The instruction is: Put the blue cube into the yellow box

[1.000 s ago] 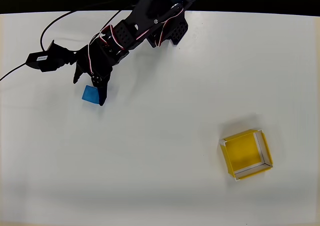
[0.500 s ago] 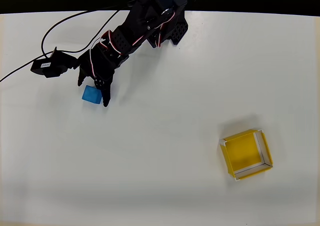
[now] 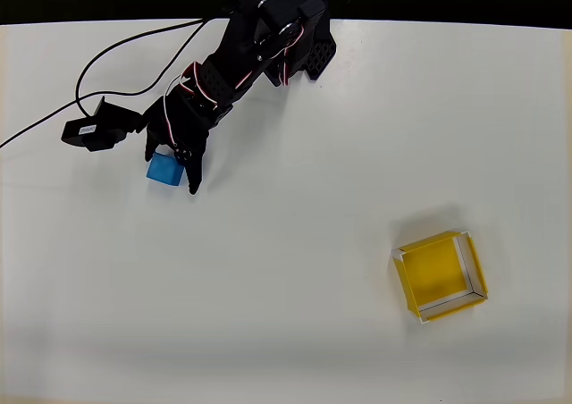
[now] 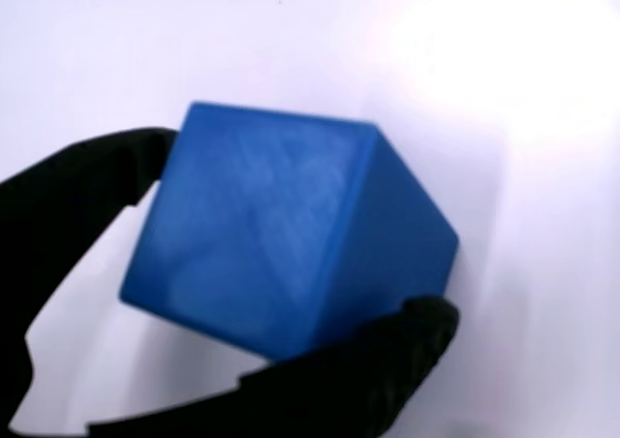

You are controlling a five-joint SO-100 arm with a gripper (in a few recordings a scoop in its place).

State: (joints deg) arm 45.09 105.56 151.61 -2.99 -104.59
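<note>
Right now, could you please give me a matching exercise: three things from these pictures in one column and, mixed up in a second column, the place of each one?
Things:
1. cube
2. box
3. cable

Places (overhead view):
A. lower right of the table
B. upper left, running off the picture's left edge
C. between the gripper's jaws, on the left part of the table

Pairs: 1-C, 2-A, 3-B
</note>
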